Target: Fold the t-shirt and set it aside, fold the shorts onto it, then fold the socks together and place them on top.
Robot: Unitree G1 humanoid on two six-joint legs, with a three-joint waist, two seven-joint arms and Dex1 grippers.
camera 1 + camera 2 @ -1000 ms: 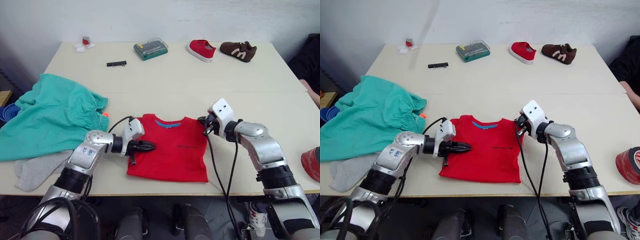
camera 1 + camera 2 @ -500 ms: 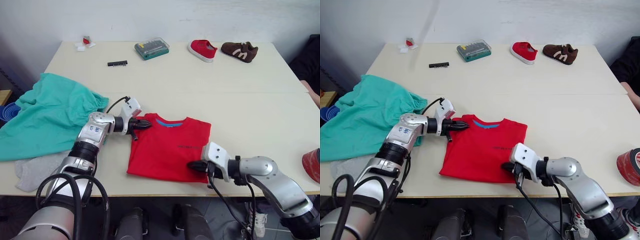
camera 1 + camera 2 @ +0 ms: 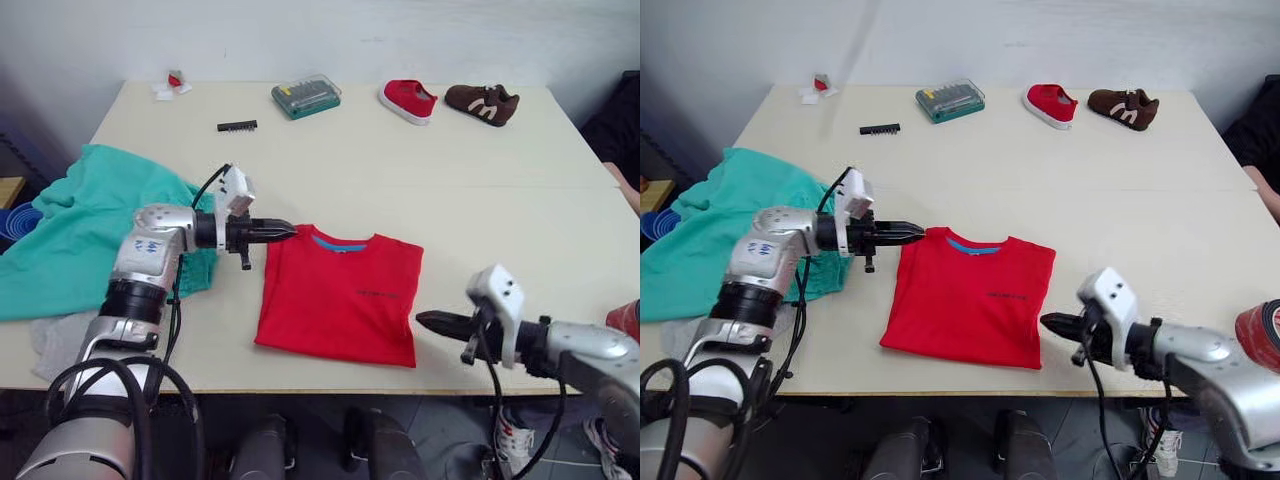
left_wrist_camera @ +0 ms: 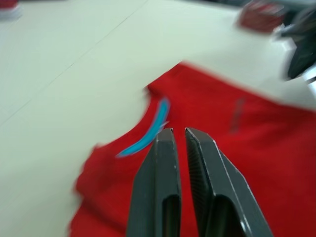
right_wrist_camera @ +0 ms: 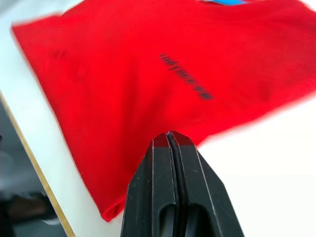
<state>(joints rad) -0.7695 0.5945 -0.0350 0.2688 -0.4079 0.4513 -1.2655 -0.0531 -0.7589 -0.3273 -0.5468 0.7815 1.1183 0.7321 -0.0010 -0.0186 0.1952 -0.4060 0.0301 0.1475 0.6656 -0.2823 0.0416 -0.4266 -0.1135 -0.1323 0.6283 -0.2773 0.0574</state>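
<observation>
Two grippers flank the folded t-shirt (image 3: 342, 295): left gripper (image 3: 288, 231) fingers nearly closed, right gripper (image 3: 421, 320) fingers pressed together, both empty.

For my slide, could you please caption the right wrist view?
Shut right end effector poised beside the folded red t-shirt on the table.

T-shirt (image 3: 342, 294): one, red.
Shorts (image 3: 75, 230): one, teal-green.
Socks (image 3: 55, 335): grey, number not clear.
Shoes: two, one red shoe (image 3: 407, 99) and one brown shoe (image 3: 482, 102).
Bit case (image 3: 306, 96): one, green.
Black bit strip (image 3: 235, 126): one.
Tools: two, left tool (image 3: 288, 230) and right tool (image 3: 423, 320).
</observation>
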